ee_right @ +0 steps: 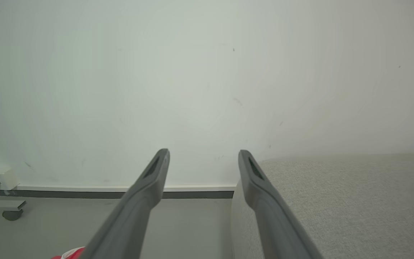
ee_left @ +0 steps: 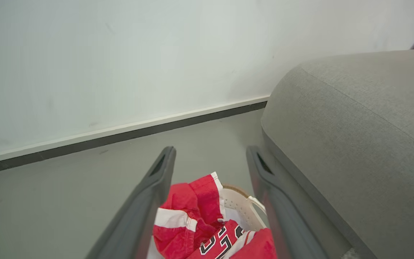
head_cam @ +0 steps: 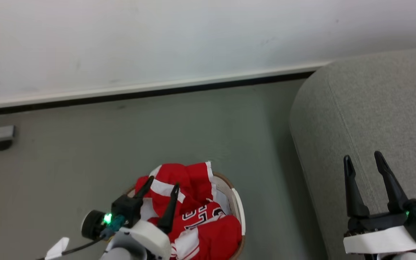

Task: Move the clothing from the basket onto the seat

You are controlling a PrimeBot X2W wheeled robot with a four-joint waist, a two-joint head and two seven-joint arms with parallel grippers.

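Bright red sports clothing w/ white trim (head_cam: 200, 202) sits heaped in the oval cream perforated plastic basket (head_cam: 237, 207) on the grey floor (head_cam: 157, 126), just beside the big light grey fabric seat (head_cam: 374, 108). Left claw (head_cam: 163, 187) hangs over the heap, spread wide, nothing held, prob. lined up to grab. Right claw (head_cam: 365, 162) over seat's edge, also released, idle. Black-white block lettering partly folded; looks like "1", rest unreadable.

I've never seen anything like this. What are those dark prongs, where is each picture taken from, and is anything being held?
The prongs are the fingers of a two-armed robot. One picture looks down from its head; the other two look along each wrist. The left gripper hangs open over red clothing piled in a basket on the floor. The right gripper is open above the grey sofa. Nothing is held.
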